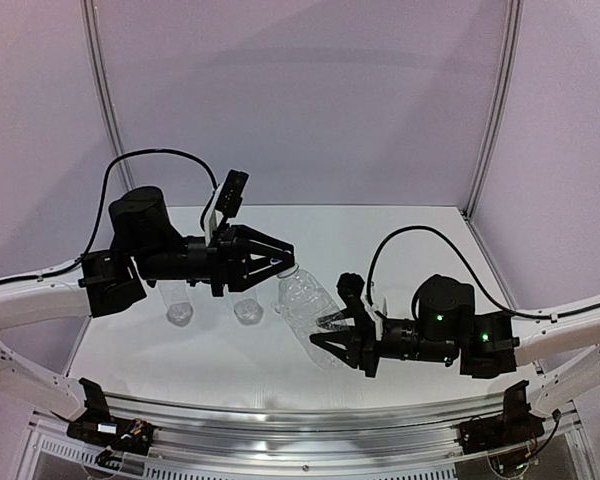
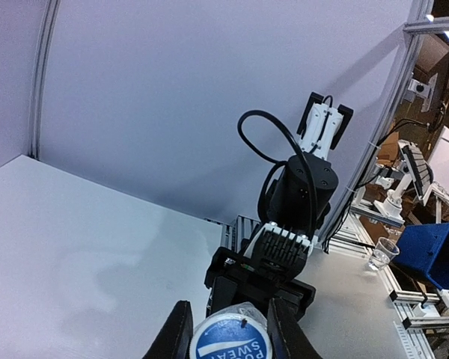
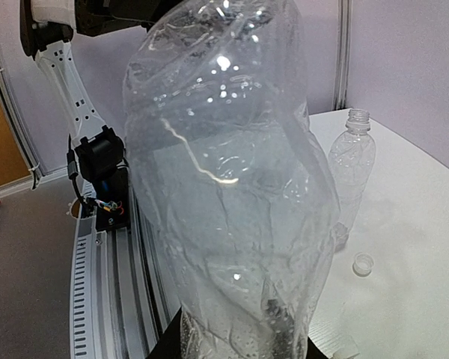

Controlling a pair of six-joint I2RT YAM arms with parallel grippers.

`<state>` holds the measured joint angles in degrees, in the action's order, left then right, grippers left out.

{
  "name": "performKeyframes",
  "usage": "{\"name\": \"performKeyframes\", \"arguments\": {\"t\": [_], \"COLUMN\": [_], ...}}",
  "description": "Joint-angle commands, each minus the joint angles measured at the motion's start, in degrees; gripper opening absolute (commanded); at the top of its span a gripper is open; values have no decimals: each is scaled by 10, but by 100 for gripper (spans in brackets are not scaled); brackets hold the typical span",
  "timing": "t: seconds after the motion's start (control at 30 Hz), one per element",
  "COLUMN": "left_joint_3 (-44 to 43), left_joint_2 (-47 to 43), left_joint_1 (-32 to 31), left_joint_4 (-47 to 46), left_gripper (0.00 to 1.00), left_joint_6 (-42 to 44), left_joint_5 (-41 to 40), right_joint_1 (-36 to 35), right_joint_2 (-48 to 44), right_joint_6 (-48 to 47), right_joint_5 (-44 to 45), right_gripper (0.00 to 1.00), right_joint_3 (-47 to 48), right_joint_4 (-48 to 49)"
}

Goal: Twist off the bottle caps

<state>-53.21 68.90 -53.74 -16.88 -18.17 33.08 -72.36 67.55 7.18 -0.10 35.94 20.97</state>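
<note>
Right claw [image 1: 332, 332] clamps the tilted bottle [image 1: 302, 298] by its body, bracing it against twisting; left claw [image 1: 291, 258] pinches shut around its cap [image 2: 230, 340], placed to turn it. Farther off, a second bottle [image 3: 352, 168] stands uncapped on the worktop [image 3: 426, 224], loose cap [image 3: 363, 263] beside.

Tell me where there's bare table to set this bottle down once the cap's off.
Free: the far table strip along the back wall, and the near strip by the front rail. Crowded: two standing bottles under the left arm; mid-table, the left gripper and right gripper share the held bottle.
</note>
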Motion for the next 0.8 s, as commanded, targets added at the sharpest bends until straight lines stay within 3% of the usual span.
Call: {"name": "performKeyframes", "arguments": {"t": [0.0,0.1,0.2,0.27,0.47,0.57,0.63,0.67,0.77], "left_joint_3": [-27,-45,-71,-71,-69,-60,-46,-38,2], "left_joint_2": [12,16,26,34,45,38,24,14,-29], "left_joint_1": [-17,-33,-58,-65,-65,-65,-65,-65,-64], "left_joint_4": [37,82,172,192,176,149,128,114,77], "left_gripper": [11,9,7,7,11,29,48,64,89], "left_joint_6": [0,-9,-60,-97,-114,-94,-67,-52,3], "left_joint_5": [-40,-129,-357,-446,-426,-392,-364,-352,-319], "right_joint_1": [-4,-4,-8,-13,-28,-27,-28,-28,-27], "right_joint_2": [2,3,21,42,74,60,44,35,6], "right_joint_6": [2,17,38,35,22,16,11,10,4], "right_joint_5": [44,152,311,360,360,325,293,272,223], "right_gripper": [31,31,29,30,32,32,32,32,32], "right_joint_3": [17,26,44,58,83,72,60,54,39], "right_joint_4": [-13,-39,-85,-102,-110,-95,-81,-75,-60]}}
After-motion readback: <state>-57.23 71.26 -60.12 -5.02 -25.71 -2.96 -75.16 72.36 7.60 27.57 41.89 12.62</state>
